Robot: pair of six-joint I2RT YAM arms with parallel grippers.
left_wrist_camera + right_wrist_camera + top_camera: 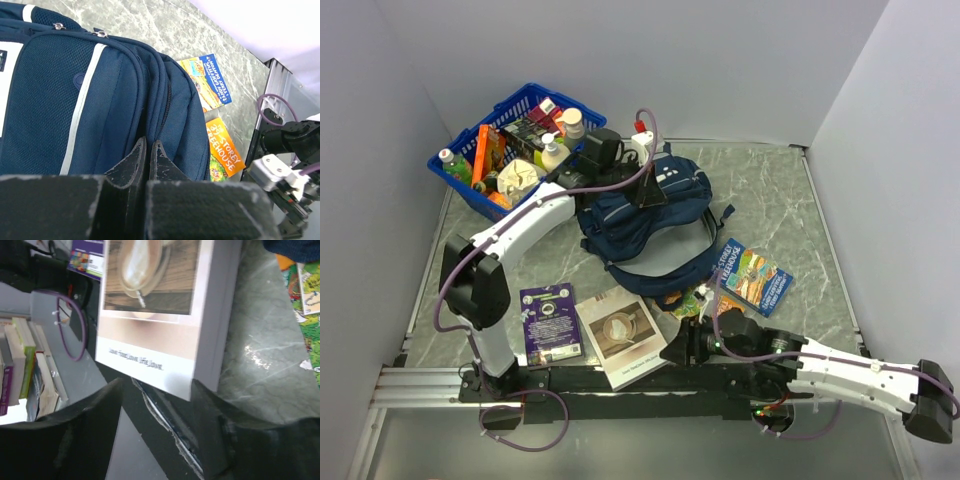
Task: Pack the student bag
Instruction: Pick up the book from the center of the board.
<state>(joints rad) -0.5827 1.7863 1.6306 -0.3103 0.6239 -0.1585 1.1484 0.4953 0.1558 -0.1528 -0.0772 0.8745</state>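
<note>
Soft and floppy, the student bag [645, 225] slumps just beside the blue basket [480, 124]; its zip edge looks the surest hold. Left pincer [149, 145] is closed there; right pincer [157, 385] gapes around a white book [165, 315]'s corner.

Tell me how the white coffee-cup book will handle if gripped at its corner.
The white book looks thick, so probably stiff and fairly heavy; held by one corner it may sag or swing. Its shiny cover could slip.
</note>
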